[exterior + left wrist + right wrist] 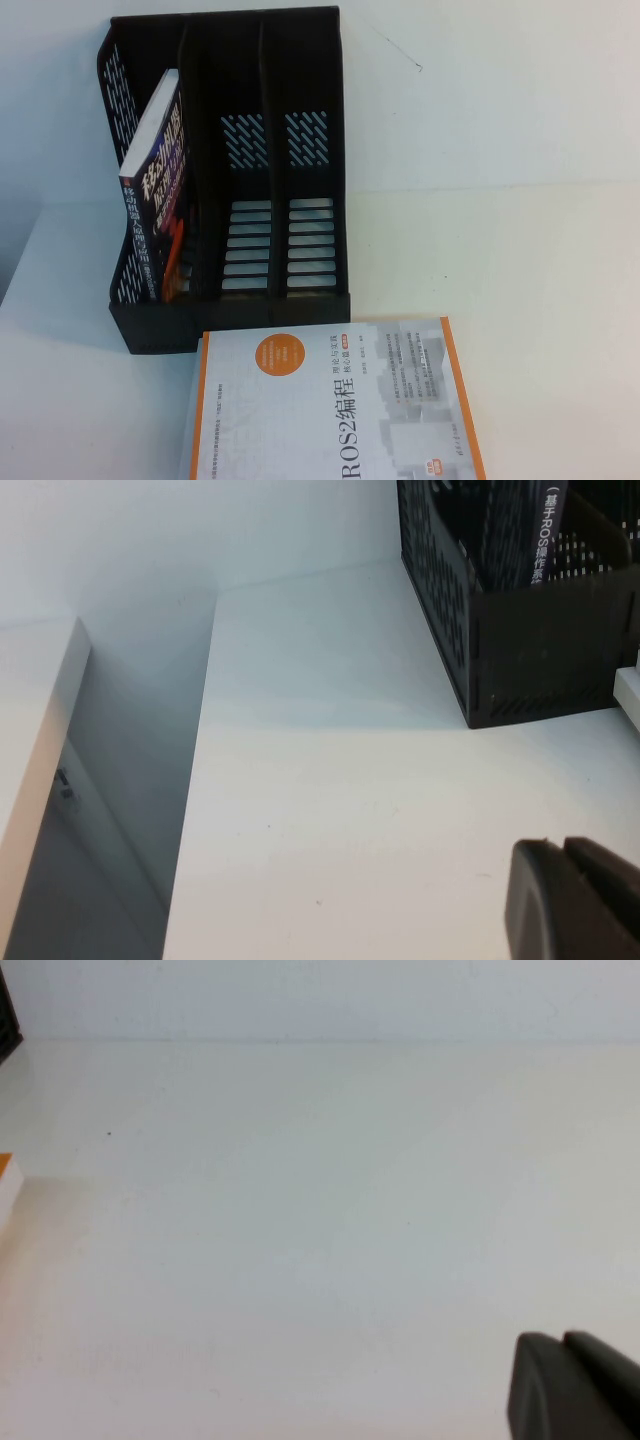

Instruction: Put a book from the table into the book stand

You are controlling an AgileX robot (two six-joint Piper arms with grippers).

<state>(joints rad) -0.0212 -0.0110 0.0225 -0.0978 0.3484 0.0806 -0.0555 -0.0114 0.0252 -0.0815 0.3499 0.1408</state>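
Toward the upper left of the high view stands the book stand (225,170), a black rack with three upright slots, a slatted floor and perforated sides, resting on the white table (540,300). Its leftmost slot holds one dark-covered book (158,195), which leans against the slot's left wall with the spine facing forward; the cover carries large white and red Chinese lettering that I cannot read fully. The middle and right slots hold nothing. On the left wrist view the same spine shows white characters and the letters "ROS" at the upper right of the frame.

At the bottom centre of the high view lies the book (335,405), flat on the table, cover up, its far edge just in front of the stand's base. The cover is white with orange strips along its sides, an orange circle near the top, and the black title "ROS2" followed by Chinese characters, running sideways in the frame. Its lower part is cut off by the frame edge.

Neither arm appears in the high view. The left gripper (567,850) shows at the lower right of its wrist view, fingers (540,900) pressed together with nothing between them, over bare table, apart from the book. The right gripper (562,1340) sits at the lower right of its wrist view, fingers likewise closed and empty, over bare table, with only the book's orange corner at the left edge, well apart.
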